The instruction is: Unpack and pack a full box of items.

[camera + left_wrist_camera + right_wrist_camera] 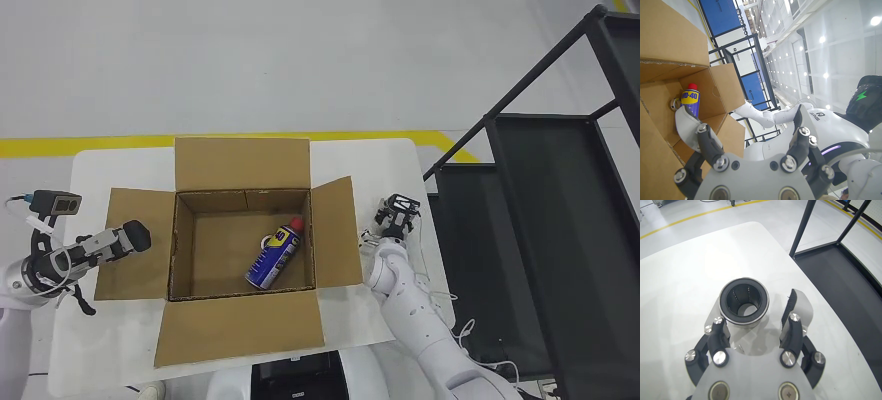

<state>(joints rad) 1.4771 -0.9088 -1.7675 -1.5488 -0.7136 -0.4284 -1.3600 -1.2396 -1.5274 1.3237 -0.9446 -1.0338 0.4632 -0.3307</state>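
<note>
A white table [125, 170] on a pale floor carries an open cardboard box [240, 162] with its flaps spread flat, and a dark metal rack [560, 200] stands beside it on the right. Inside the box a spray can [277, 257] lies on its side with a small metal ring [675, 103] just by it, so unpacking looks part done. The right gripper [399, 210] hovers low over bare table to the right of the box. Its fingers are spread wide around a metal sleeve [744, 306] that stands upright on the table. The sleeve is right beside one finger, whether touching I cannot tell, and clear of the other pad [789, 304]. The step in hand seems to be grasping the sleeve there. A straight lift is best, since a sideways swing could tip it or roll it toward the table's edge. The left gripper [134, 237] hangs over the box's left flap, fingers wide and empty, well placed for the can.
</note>
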